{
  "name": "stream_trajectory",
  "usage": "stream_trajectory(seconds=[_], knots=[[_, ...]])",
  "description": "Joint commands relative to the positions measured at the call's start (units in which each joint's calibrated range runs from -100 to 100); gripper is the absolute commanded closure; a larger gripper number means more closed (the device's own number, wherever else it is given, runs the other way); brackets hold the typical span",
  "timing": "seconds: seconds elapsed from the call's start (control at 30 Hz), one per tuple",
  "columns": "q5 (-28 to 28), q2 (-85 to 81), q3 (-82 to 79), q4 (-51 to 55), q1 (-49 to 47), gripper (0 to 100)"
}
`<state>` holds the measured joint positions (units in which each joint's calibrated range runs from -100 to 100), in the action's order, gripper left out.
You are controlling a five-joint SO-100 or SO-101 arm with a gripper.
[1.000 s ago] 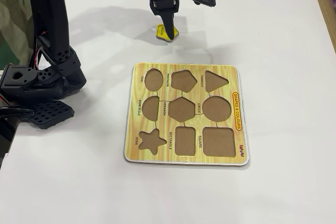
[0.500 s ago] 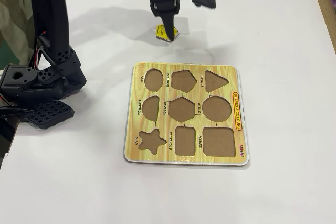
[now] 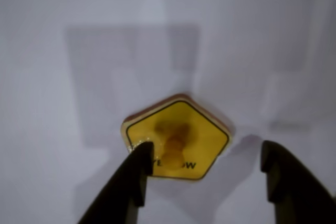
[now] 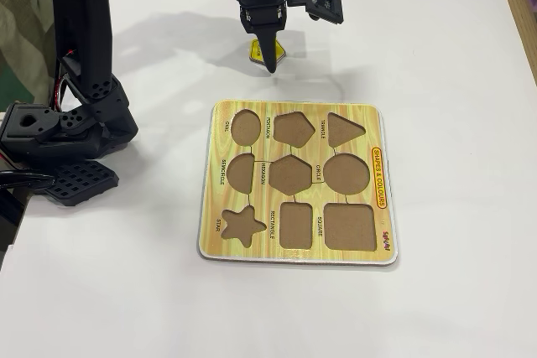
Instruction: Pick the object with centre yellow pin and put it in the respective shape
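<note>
The object with centre yellow pin point(image 3: 176, 140) is a flat yellow pentagon with a dark edge and black lettering, lying on the white table. In the wrist view my gripper point(image 3: 206, 150) is open. Its left finger point(image 3: 137, 174) overlaps the piece's left corner, and its right finger point(image 3: 281, 174) stands well clear to the right. In the fixed view the gripper point(image 4: 270, 63) points down over the piece point(image 4: 255, 48), hiding part of it. The puzzle board point(image 4: 379, 207) lies nearer the camera, and its pentagon recess point(image 4: 293, 129) is vacant.
The arm's black base and clamp point(image 4: 59, 132) stand at the table's left edge. The board has several other vacant shape recesses. A wrist camera and its cable point(image 4: 325, 2) stick out to the right of the gripper. A wooden edge shows at top right.
In the fixed view the gripper has shifted slightly down over the piece, now covering more of it. The piece and the board have not moved.
</note>
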<state>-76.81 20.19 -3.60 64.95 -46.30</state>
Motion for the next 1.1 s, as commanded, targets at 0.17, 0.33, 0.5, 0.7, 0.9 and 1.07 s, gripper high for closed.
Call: stream_trajectory(seconds=[0.17,0.33,0.5,0.7,0.9,1.07], knots=[[-0.34,-0.69,2.61,-0.56,0.89,85],[-0.34,-0.69,2.25,-0.56,0.89,85],[-0.34,-0.69,2.16,-0.56,0.89,85],[-0.34,-0.69,2.16,-0.56,0.89,85],[-0.34,-0.61,2.07,-0.48,0.89,92],[-0.34,-0.61,2.07,-0.30,0.89,93]])
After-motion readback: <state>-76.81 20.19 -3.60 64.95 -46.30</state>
